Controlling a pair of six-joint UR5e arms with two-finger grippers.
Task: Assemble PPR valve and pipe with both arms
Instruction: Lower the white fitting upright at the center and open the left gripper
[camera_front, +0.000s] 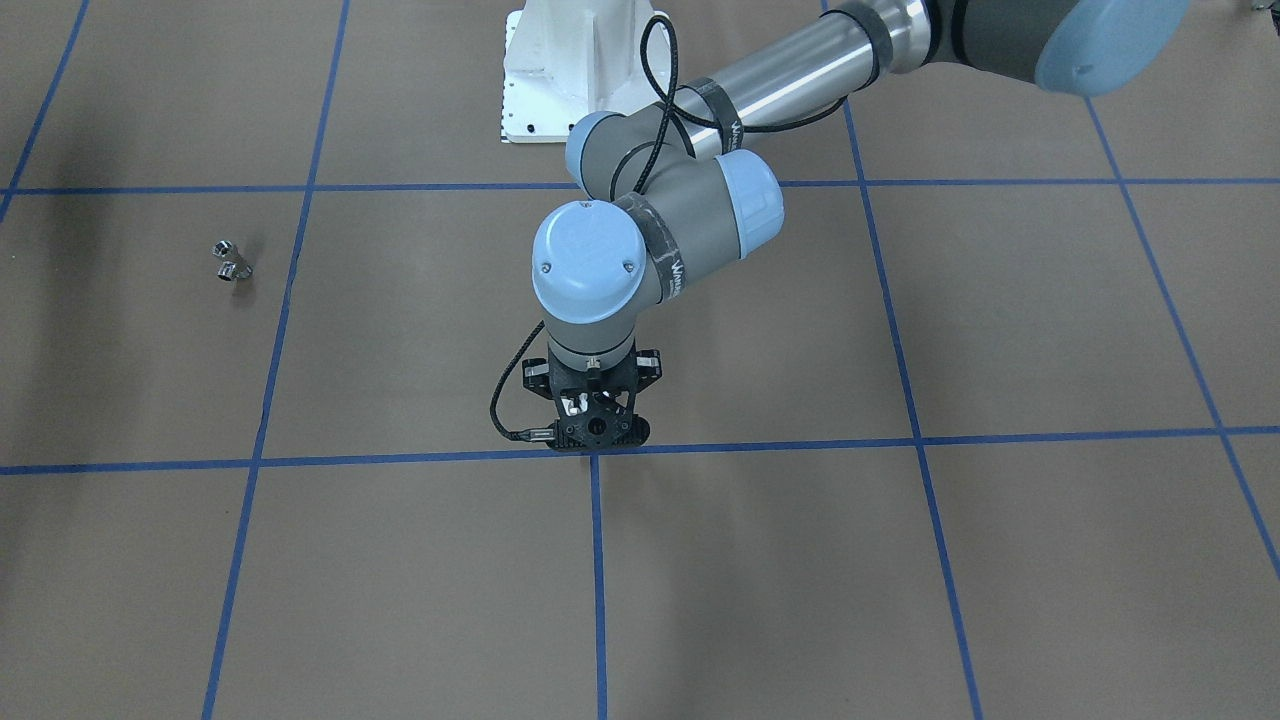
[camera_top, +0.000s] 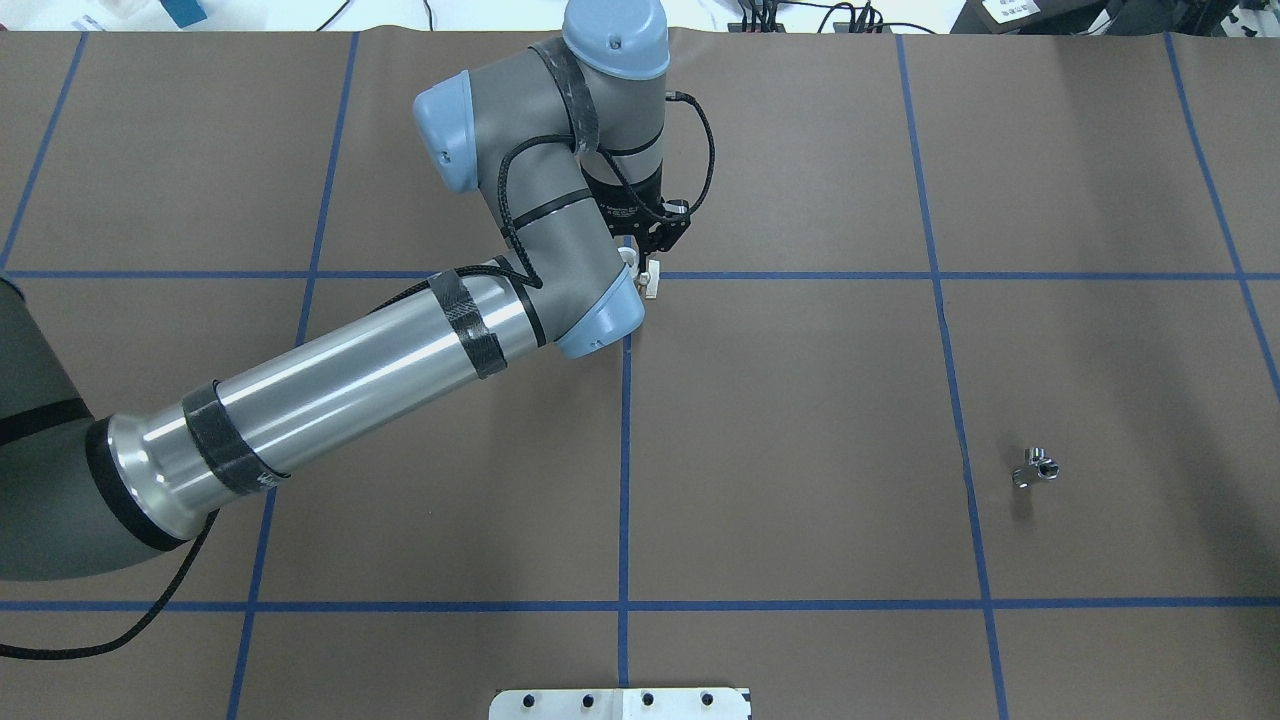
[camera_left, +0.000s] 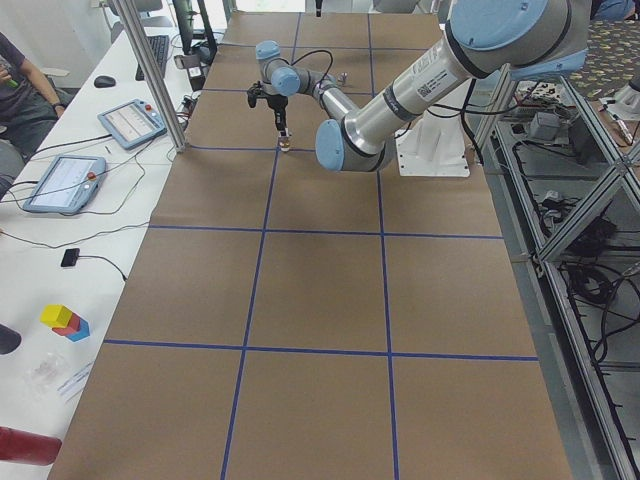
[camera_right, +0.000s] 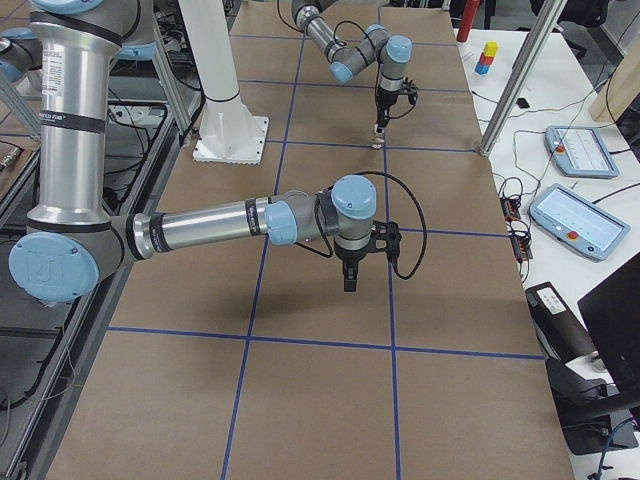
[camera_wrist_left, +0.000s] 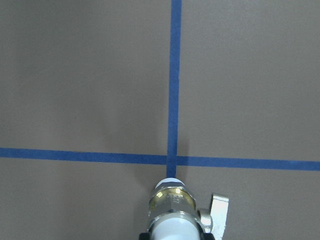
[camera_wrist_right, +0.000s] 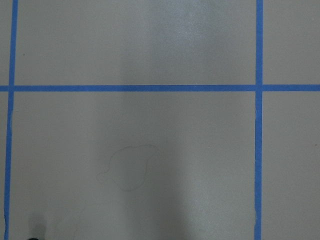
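The valve (camera_wrist_left: 172, 207) was held upright in the left gripper (camera_top: 649, 262), whose jaws were closed on its upper white collar. It was kept low over a crossing of blue tape (camera_wrist_left: 172, 160), and whether its lower end touched the table (camera_top: 800, 400) could not be told. The pipe (camera_top: 1036, 468) was seen lying on the table well apart, on the robot's right side, gripped by nothing. The right gripper (camera_right: 350, 272) was shown only in the right side view, above the table, and its jaws were wide open. The hold was judged slim: only an end collar was caught, so the valve could be tilted or twisted between the fingers once the pipe was pushed against it. The pipe, small, shiny and rounded, could be rolled away or squeezed out during pickup. If the two axes were not lined up, the ends could be jammed or the pipe dropped.
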